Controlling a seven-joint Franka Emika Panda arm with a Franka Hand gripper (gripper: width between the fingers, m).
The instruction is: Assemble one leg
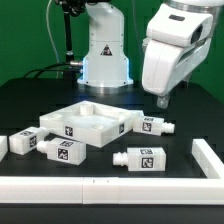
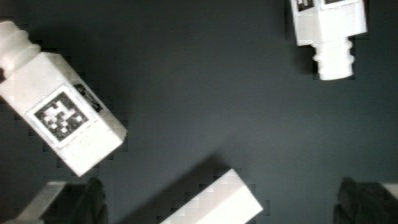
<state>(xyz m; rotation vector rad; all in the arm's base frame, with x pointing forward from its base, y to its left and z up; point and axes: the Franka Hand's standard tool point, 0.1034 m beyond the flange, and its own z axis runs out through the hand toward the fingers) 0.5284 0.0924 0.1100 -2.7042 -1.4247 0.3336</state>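
Several white legs with square tags lie on the black table. One leg lies beside the square panel on the exterior view's right. Another leg lies in front of it, and two more lie on the exterior view's left. My gripper hangs near the back end of the right-hand wall, well clear of the table. In the wrist view the gripper is open and empty, with dark fingers far apart. That view shows one tagged leg, a second leg with its peg, and a white corner, probably the right-hand wall's.
A low white wall runs along the table's front and up the exterior view's right side. The arm's base stands at the back behind the panel.
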